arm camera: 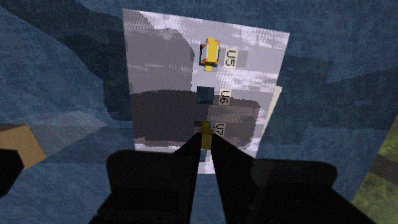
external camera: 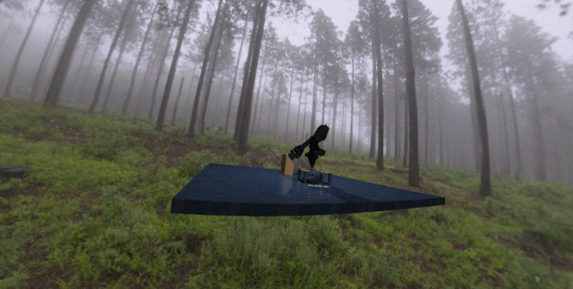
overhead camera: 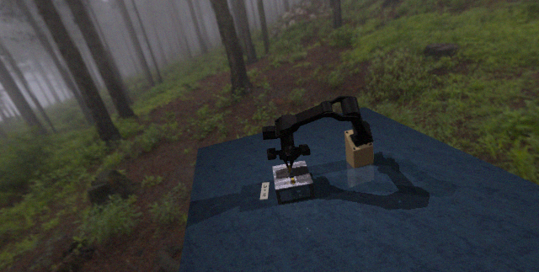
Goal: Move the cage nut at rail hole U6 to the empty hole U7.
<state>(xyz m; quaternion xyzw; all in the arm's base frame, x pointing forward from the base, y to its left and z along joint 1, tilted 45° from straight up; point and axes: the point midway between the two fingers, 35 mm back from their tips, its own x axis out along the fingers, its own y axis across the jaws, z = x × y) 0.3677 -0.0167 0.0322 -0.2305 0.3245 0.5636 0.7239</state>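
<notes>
From the top: see the black arm [overhead camera: 312,114] [external camera: 320,133] reaching from a tan block [overhead camera: 359,156] [external camera: 286,165] [arm camera: 21,142] on the blue desk [overhead camera: 379,230] [external camera: 269,204] [arm camera: 350,95] to the rail plate [overhead camera: 280,184] [external camera: 317,171] [arm camera: 160,55], with the pincer [overhead camera: 290,168] [external camera: 312,167] [arm camera: 205,136] pointing down. Can spot a printed card [overhead camera: 263,190] [arm camera: 270,111] lying beside the plate's stand.

From the exterior: can make out the pincer low over the raised plate, but cannot tell the nut's seating.

From the wrist: see the pincer nearly shut, gripping the yellow cage nut [overhead camera: 290,171] [arm camera: 206,135] at the U7 label — cannot tell whether clipped in square or with wings open below. Can see U6 hole [arm camera: 205,94] vacant, and the other nut [overhead camera: 293,180] [arm camera: 212,50] sitting beside the U5 label — well clear of the fingers.
</notes>
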